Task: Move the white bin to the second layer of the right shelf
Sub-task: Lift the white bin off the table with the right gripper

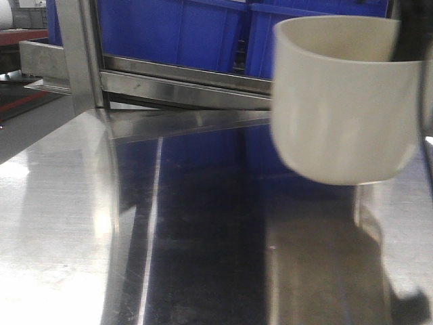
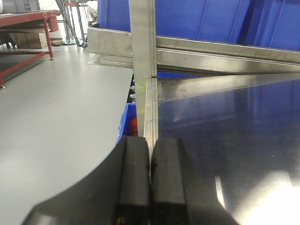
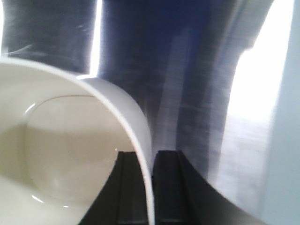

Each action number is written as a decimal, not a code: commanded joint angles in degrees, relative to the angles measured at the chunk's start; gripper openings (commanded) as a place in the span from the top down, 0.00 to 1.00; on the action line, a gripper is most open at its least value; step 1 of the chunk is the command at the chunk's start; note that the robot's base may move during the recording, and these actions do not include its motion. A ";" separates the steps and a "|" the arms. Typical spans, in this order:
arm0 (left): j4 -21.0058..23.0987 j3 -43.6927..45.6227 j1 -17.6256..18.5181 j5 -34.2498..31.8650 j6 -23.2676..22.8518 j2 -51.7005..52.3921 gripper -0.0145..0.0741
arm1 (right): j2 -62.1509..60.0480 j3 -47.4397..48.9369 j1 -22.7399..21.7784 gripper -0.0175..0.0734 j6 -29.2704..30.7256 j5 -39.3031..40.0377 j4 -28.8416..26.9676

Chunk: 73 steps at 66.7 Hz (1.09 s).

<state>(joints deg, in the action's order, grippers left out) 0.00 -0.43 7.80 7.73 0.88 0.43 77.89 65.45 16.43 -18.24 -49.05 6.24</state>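
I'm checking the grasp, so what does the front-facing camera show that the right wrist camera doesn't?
Only the front-facing view shows the blue crates on the steel rack, and the white bin from outside, apparently lifted off the tabletop. Only the right wrist view shows the right gripper shut on the bin's wall, and its empty inside. Both show the bin and the reflective tabletop.

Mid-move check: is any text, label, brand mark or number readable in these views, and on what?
None readable.
The white bin is plain inside and out.
The blue crates show no label on the faces in view.
The steel tabletop carries only reflections.
The cardboard box under the red table is too small to read.
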 commanded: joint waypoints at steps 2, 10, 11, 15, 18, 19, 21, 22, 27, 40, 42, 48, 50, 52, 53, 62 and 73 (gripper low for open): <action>0.00 -2.11 0.04 -4.98 -0.17 0.87 0.74 | -7.10 -3.51 -5.61 0.70 3.67 6.36 -2.31; 0.00 -2.11 0.04 -4.98 -0.17 0.87 0.74 | -12.29 -8.86 -11.72 0.70 10.17 8.77 -5.89; 0.00 -2.11 0.04 -4.98 -0.17 0.87 0.74 | -12.90 -9.51 -12.30 0.70 11.18 9.06 -6.72; 0.00 -2.11 0.04 -4.98 -0.17 0.87 0.74 | -15.22 -12.01 -14.32 0.70 14.59 9.91 -8.68; 0.00 -2.11 0.04 -4.98 -0.17 0.87 0.74 | -17.16 -13.68 -15.53 0.70 17.51 10.66 -10.74; 0.00 -2.11 0.04 -4.98 -0.17 0.87 0.74 | -17.44 -14.22 -15.87 0.70 17.89 10.74 -11.00; 0.00 -2.11 0.04 -4.98 -0.17 0.87 0.74 | -18.89 -15.57 -16.47 0.70 19.28 11.10 -12.07; 0.00 -2.11 0.04 -4.98 -0.17 0.87 0.74 | -19.48 -16.11 -16.85 0.70 19.71 11.27 -12.42; 0.00 -2.11 0.04 -4.98 -0.17 0.87 0.74 | -22.85 -18.92 -17.62 0.70 20.70 11.96 -13.27; 0.00 -2.11 0.04 -4.98 -0.17 0.87 0.74 | -31.06 -25.33 -18.41 0.70 20.70 14.70 -13.00; 0.00 -2.11 0.04 -4.98 -0.17 0.87 0.74 | -32.48 -26.25 -18.41 0.70 20.70 15.68 -12.81; 0.00 -2.11 0.04 -4.98 -0.17 0.87 0.74 | -36.16 -28.90 -18.41 0.70 20.70 17.33 -12.62; 0.00 -2.11 0.04 -4.98 -0.17 0.87 0.74 | -37.09 -29.47 -18.41 0.70 20.70 17.59 -12.48; 0.00 -2.11 0.04 -4.98 -0.17 0.87 0.74 | -38.68 -30.19 -18.41 0.70 20.70 17.91 -12.39; 0.00 -2.11 0.04 -4.98 -0.17 0.87 0.74 | -39.31 -30.72 -18.41 0.70 20.70 17.99 -12.33; 0.00 -2.11 0.04 -4.98 -0.17 0.87 0.74 | -44.67 -33.32 -18.41 0.70 20.70 18.27 -11.94; 0.00 -2.11 0.04 -4.98 -0.17 0.87 0.74 | -49.36 -35.00 -18.41 0.70 20.70 18.28 -11.89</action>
<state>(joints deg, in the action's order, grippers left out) 0.00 -0.43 7.80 7.73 0.88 0.43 30.16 29.28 -1.52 1.98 -36.12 -5.59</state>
